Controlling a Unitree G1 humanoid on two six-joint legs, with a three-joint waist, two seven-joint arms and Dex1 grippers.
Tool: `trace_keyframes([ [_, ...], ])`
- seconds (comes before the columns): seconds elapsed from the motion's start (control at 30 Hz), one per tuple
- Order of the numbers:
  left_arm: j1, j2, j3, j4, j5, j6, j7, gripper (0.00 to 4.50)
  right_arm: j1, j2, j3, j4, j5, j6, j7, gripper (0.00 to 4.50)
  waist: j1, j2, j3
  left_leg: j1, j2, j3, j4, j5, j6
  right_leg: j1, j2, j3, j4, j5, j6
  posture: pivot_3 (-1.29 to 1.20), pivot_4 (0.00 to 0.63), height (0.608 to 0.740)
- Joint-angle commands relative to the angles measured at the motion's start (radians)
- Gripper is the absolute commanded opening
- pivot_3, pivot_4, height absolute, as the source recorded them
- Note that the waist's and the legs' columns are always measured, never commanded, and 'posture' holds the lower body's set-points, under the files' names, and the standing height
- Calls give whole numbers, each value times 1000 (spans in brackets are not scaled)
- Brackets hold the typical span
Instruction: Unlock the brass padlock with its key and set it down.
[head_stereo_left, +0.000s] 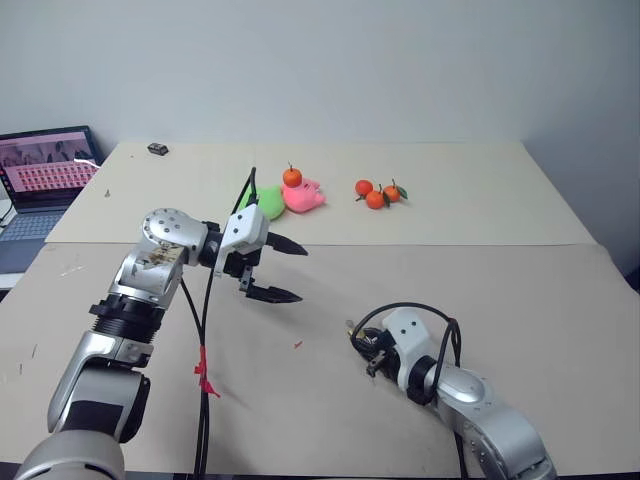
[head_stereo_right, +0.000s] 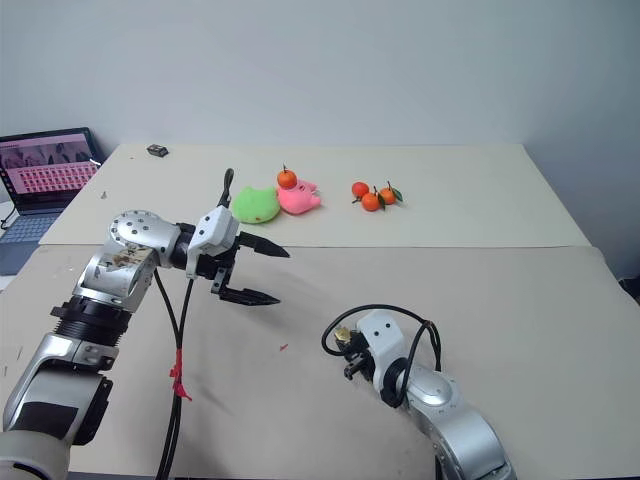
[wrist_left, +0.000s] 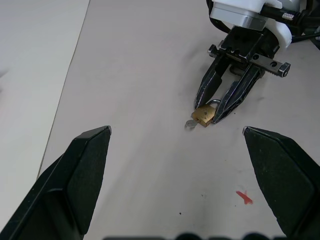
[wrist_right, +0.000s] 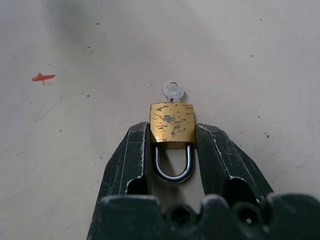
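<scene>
The brass padlock (wrist_right: 172, 125) lies flat on the beige table (head_stereo_left: 500, 290), its silvery shackle pointing back toward my right wrist. A small silver key (wrist_right: 173, 91) sticks out of the end opposite the shackle. My right gripper (wrist_right: 172, 131) is shut on the padlock, one black finger pressed against each side of the brass body. In the left wrist view the same padlock (wrist_left: 204, 115) sits between the right gripper's fingertips (wrist_left: 222, 107). My left gripper (head_stereo_left: 300, 273) hovers open above the table, up and to the left of the padlock, with nothing between its fingers.
At the back of the table lie three mandarins (head_stereo_left: 376, 193) and a green toy (head_stereo_left: 268, 202) beside a pink toy (head_stereo_left: 305, 196), with another mandarin (head_stereo_left: 291, 177) on them. A laptop (head_stereo_left: 45, 165) stands at the far left. A small red mark (head_stereo_left: 298, 346) is near the padlock.
</scene>
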Motion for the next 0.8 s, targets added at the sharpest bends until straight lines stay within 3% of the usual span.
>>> trace_keyframes([
  [0.03, -17, -4, 26, -33, -22, 35, 14, 4500, -26, -18, -1, -10, -17, -12, 19, 910, 0, 0, 0, 0, 0, 0, 0, 0, 0, 0, 0, 0, 0, 0, 0, 0, 150, 660],
  [0.57, 33, -79, 23, -36, -31, 75, 55, 4500, -146, -174, -82, -101, -25, 0, 121, 910, 2, 0, 0, 0, 0, 0, 1, 0, 0, 0, 0, 0, 0, 0, 0, 0, 150, 660],
  [0.8, 8, -64, 69, -1, -133, 345, 59, 4500, -240, -371, -34, -131, -128, -178, 270, 910, 0, 1, 0, 0, -1, 0, 1, 0, 0, 0, -1, 0, 0, 0, 1, 0, 150, 660],
])
